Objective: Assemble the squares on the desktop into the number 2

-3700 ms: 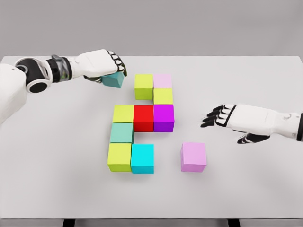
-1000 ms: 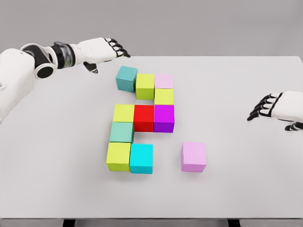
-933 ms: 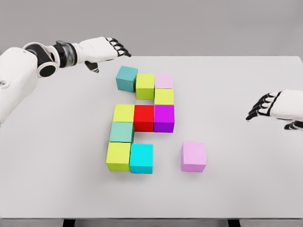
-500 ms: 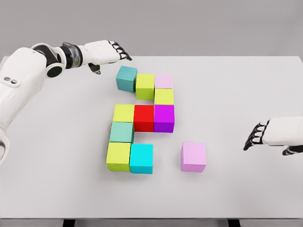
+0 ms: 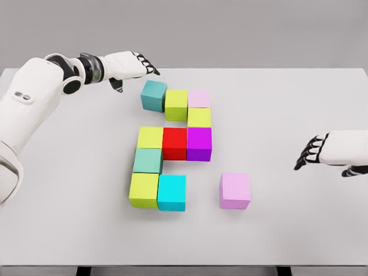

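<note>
Eleven cubes are sitting on the pale grey tabletop (image 5: 299,92), no boxes or trays anywhere, just blocks lying straight on the surface. Ten of them are bunching up left of centre in a blocky figure. Top row: a teal cube (image 5: 153,95) turned a bit askew, touching a lime cube (image 5: 176,104), which is pressing against a pale pink cube (image 5: 198,98). Right under the pink one a yellow-green cube (image 5: 199,117) is sitting. Middle row: a yellow cube (image 5: 150,138), a red cube (image 5: 174,143) and a purple cube (image 5: 199,143), all touching. Below the yellow one a sea-green cube (image 5: 148,161) is sitting, and under that a lime-green cube (image 5: 144,190) with a cyan cube (image 5: 172,192) snug on its right.

One lilac cube (image 5: 234,190) is sitting on its own, off to the right of the cyan cube with a clear gap between them, roughly in line with the bottom row.

Left robot hand (image 5: 129,64) is hovering by the far edge, just up and left of the teal cube, fingers loose and holding nothing. Right robot hand (image 5: 330,155) is hanging near the right edge, well apart from the lilac cube, fingers spread and drooping, nothing in it either.

Plenty of bare tabletop is showing on the right half and along the near edge.
</note>
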You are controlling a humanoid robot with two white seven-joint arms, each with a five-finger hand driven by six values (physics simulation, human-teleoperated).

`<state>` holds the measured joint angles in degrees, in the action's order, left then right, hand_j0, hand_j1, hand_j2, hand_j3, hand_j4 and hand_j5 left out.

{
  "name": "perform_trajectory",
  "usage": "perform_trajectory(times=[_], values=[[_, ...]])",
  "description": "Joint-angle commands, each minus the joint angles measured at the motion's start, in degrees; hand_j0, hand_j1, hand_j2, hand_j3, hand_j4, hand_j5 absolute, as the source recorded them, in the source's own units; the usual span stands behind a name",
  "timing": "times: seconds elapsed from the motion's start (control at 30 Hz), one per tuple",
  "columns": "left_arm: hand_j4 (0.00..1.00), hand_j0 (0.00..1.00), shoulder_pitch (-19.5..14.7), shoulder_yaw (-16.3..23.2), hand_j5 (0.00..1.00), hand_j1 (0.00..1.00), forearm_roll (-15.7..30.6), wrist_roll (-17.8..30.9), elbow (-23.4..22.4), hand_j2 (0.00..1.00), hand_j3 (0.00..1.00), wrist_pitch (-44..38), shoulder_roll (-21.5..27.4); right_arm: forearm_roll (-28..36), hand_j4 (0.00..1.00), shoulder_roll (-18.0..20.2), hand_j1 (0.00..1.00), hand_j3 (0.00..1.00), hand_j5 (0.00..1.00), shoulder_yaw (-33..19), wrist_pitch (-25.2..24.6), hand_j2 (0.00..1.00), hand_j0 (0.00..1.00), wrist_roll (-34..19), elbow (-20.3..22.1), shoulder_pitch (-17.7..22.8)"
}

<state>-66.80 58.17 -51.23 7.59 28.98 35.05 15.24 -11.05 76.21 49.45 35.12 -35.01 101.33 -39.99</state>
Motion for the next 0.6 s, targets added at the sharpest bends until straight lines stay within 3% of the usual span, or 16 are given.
perform_trajectory(times=[0.0, 0.23, 0.47, 0.57], values=[[0.99, 0.99, 0.0, -0.3, 0.99, 0.99, -0.2, 0.0, -0.3, 0.99, 0.99, 0.0, -0.1, 0.2, 0.87, 0.3, 0.87, 0.87, 0.87, -0.3, -0.1, 0.87, 0.87, 0.0, 0.0, 0.0], [0.99, 0.99, 0.0, -0.2, 0.99, 0.99, -1.5, 0.0, -1.1, 0.99, 0.99, 0.0, -0.6, 0.3, 0.87, 1.1, 0.87, 0.87, 0.87, 1.8, -0.1, 0.87, 0.87, 0.0, 0.0, -0.7], [0.99, 0.99, 0.0, -0.2, 0.99, 0.99, -1.9, 0.0, -1.6, 0.99, 0.99, 0.0, -0.9, 0.0, 0.87, 0.3, 0.87, 0.87, 0.87, -1.0, -0.1, 0.87, 0.87, 0.0, 0.0, 0.4], [0.99, 0.99, 0.2, -0.2, 0.99, 0.99, -2.0, 0.0, -1.4, 0.99, 0.99, 0.0, -0.9, 0.0, 0.87, 0.6, 0.87, 0.87, 0.87, 1.2, -0.1, 0.87, 0.87, 0.0, 0.0, -0.1]])
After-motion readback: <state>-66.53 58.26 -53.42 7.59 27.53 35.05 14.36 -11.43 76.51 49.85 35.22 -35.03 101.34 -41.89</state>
